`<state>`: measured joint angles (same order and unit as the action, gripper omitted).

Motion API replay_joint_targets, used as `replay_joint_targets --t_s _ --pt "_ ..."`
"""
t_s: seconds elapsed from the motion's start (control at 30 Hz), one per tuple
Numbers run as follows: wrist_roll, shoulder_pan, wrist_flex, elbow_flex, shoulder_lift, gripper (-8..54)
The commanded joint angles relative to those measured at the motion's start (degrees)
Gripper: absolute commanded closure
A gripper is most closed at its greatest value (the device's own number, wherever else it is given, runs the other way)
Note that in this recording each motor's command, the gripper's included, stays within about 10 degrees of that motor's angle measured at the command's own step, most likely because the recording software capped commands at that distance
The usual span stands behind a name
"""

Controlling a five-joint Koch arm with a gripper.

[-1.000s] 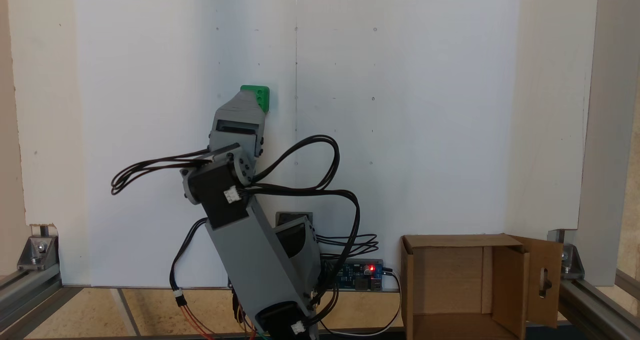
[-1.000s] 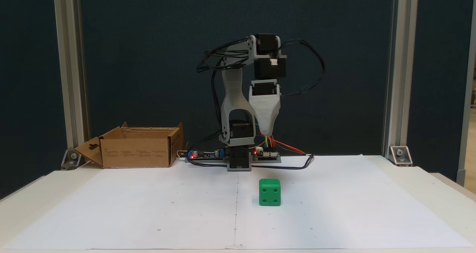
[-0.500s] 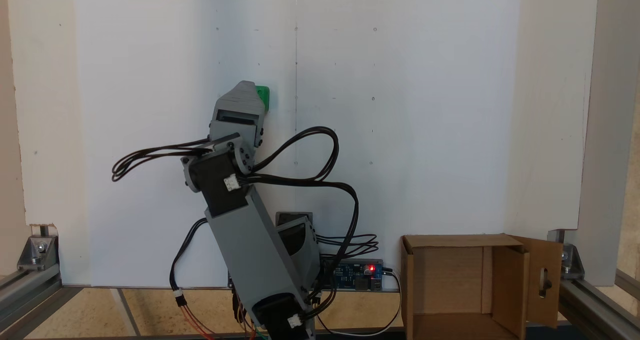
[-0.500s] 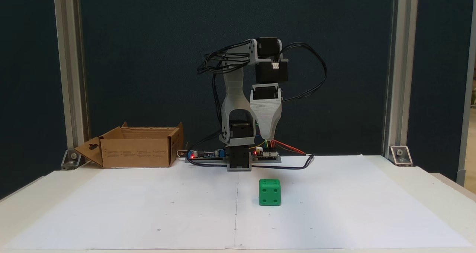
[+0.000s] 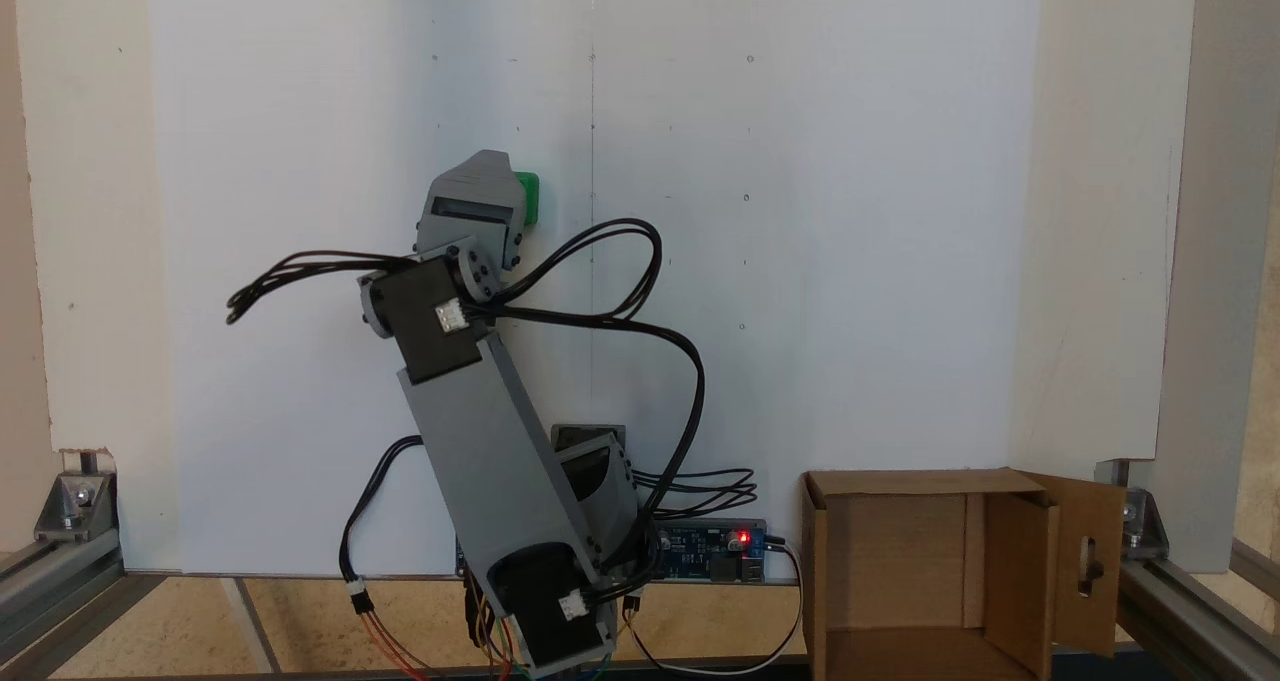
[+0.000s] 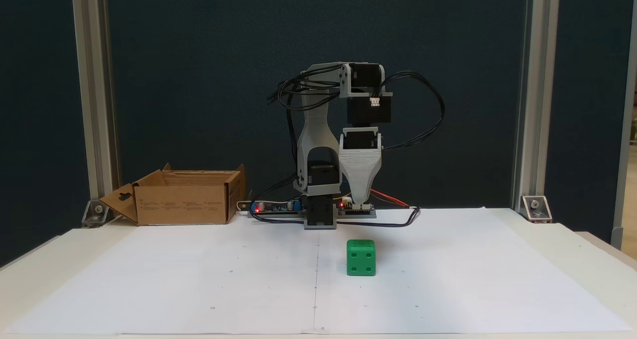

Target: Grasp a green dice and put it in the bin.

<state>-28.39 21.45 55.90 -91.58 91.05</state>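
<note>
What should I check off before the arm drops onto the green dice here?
1. The green dice is resting free on the white paper, nothing touching it: ok.
2. The gripper is above the dice with a clear gap: ok.
3. The gripper is lined up over the dice: roughly ok; in a fixed view it covers most of the dice.
4. The gripper is open wide enough: cannot tell, only one tapered tip shows.
5. The bin is open on top and upright: ok.
6. The cables hang clear of the dice: ok.

Pincer (image 6: pixel 360 199) pointing straight down
</note>
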Motion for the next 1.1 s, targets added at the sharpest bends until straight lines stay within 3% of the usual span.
replay_joint_targets --t_s 0.0,1.07 --pt "-3.43 -0.09 -1.14 3.43 -0.35 2.3" --pt "-2.99 0.70 -10.63 -5.54 -0.97 3.3"
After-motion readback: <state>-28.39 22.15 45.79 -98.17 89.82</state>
